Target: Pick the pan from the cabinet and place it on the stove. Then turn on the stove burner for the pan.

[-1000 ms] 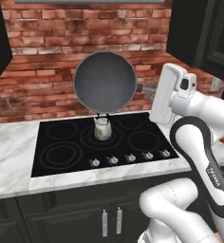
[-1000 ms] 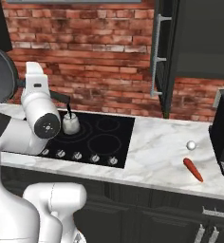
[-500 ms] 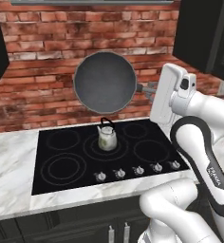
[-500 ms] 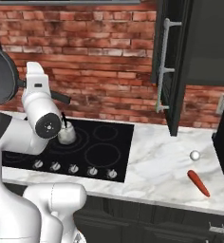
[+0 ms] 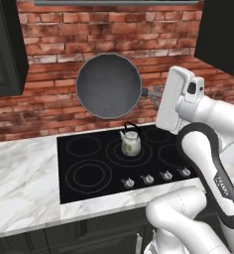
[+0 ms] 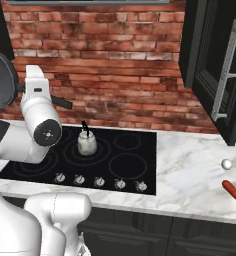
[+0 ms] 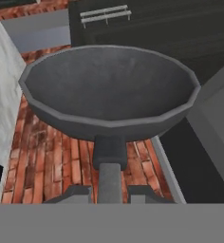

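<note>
Clearly, the jaws are clenched on the thin dark handle of the pan (image 7: 109, 90), which is seen in the hand view running up from between the two finger tips of the gripper (image 7: 109, 192) to the bowl. Straight ahead of the jaws the pan is presented as a round, shallow vessel of dark grey with a faceted rim and a matt, faintly speckled inside; its outer wall is a shade paler where light falls on it. From the left base view the pan (image 5: 109, 85) is seen held on edge in the air, its inside turned towards the camera and its handle reaching sideways into the white hand. Its dark rim (image 6: 1, 80) is caught at the left edge of the right base view.

Below the jaws and the pan lies the stove (image 5: 84, 149), a glossy black glass cooktop with thin grey rings and a row of small silver knobs (image 5: 153, 177) along its front. On a ring beneath the pan a small pale kettle (image 5: 131, 143) with a black hoop handle is stood upright. Behind the pan a red brick wall (image 5: 109, 30) is seen. Farther out, beyond the stove, a white marble counter (image 6: 195, 170) carries a small white ball (image 6: 226, 164) and a red elongated item (image 6: 235, 192). Above that counter, well apart from the jaws, the dark cabinet (image 6: 215, 65) hangs with a door swung open and a long silver bar handle (image 6: 227, 70) on it.
</note>
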